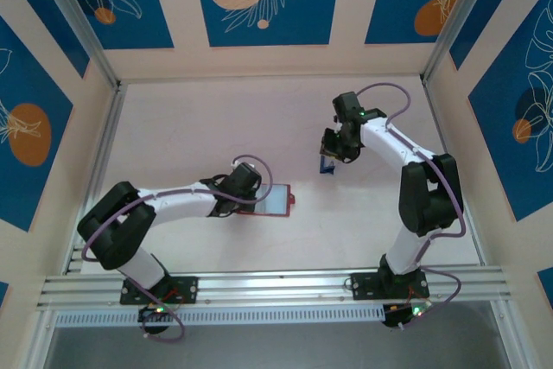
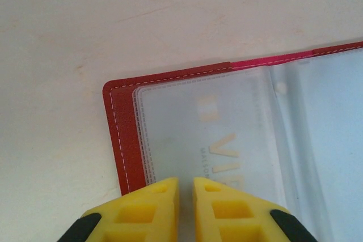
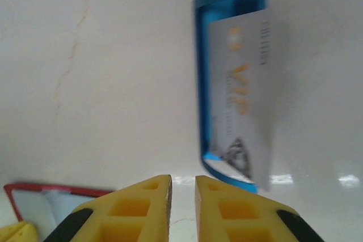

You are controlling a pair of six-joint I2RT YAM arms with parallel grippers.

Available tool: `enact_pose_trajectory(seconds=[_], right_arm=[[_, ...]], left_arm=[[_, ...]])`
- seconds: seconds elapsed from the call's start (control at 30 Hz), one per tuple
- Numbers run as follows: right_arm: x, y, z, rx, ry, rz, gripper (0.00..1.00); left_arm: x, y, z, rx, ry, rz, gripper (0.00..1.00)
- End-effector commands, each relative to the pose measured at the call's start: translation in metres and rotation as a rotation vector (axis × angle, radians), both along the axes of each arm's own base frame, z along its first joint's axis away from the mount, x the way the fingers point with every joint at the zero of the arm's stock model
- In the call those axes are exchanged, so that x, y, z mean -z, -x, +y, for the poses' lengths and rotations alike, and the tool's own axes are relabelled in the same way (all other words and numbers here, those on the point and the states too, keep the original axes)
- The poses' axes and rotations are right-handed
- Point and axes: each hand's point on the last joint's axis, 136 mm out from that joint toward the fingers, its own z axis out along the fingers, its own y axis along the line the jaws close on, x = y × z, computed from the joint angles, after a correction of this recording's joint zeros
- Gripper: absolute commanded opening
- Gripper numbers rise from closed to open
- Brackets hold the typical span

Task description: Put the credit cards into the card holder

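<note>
I'm holding the left gripper (image 2: 186,194) over the near edge of the open holder (image 2: 120,140), fingers drawn almost together. I can't tell whether they're pinching a sleeve (image 2: 170,134). A sleeved card (image 2: 227,151) is showing its VIP lettering through the plastic.

The right gripper (image 3: 183,196) is hanging short of the blue case (image 3: 199,83), fingers nearly touching with nothing between them. A pale card (image 3: 241,100) is sitting in that case, blurred.

I'm judging the step in hand to be fetching that card. I'd be spreading the fingers first, then taking it by its free long edge, clear of the case's lip, and drawing it along the slot so it isn't binding.

Holder and case are lying apart on the table (image 1: 190,118) with bare surface between them, so the carry looks unobstructed. The rails (image 1: 99,162) are sitting well outside both.
</note>
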Motion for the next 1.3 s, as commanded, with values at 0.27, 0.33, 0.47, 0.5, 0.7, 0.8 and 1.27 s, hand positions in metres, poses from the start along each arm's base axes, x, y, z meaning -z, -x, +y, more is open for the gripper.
enact_pose_trajectory(seconds=[0.27, 0.33, 0.47, 0.5, 0.7, 0.8, 1.27], right_arm=[[0.014, -0.012, -0.04, 0.097, 0.063, 0.035, 0.24], [0.017, -0.015, -0.043, 0.104, 0.047, 0.046, 0.26], [0.019, -0.024, -0.038, 0.084, 0.016, 0.036, 0.27], [0.02, -0.025, -0.037, 0.081, 0.008, 0.038, 0.27], [0.024, -0.03, -0.031, 0.074, -0.024, 0.046, 0.24], [0.021, -0.03, -0.026, 0.062, -0.043, 0.043, 0.21], [0.016, -0.027, -0.018, 0.026, -0.016, 0.036, 0.13]], left_arm=[[0.012, 0.009, 0.011, -0.024, -0.015, 0.043, 0.14], [0.012, 0.01, 0.011, -0.027, -0.012, 0.043, 0.14], [0.012, 0.011, 0.012, -0.033, -0.006, 0.046, 0.14], [0.013, 0.011, 0.011, -0.034, -0.004, 0.048, 0.14], [0.013, 0.012, 0.011, -0.038, 0.004, 0.051, 0.13], [0.014, 0.012, 0.012, -0.04, 0.0, 0.053, 0.13], [0.015, 0.012, 0.011, -0.043, 0.003, 0.057, 0.12]])
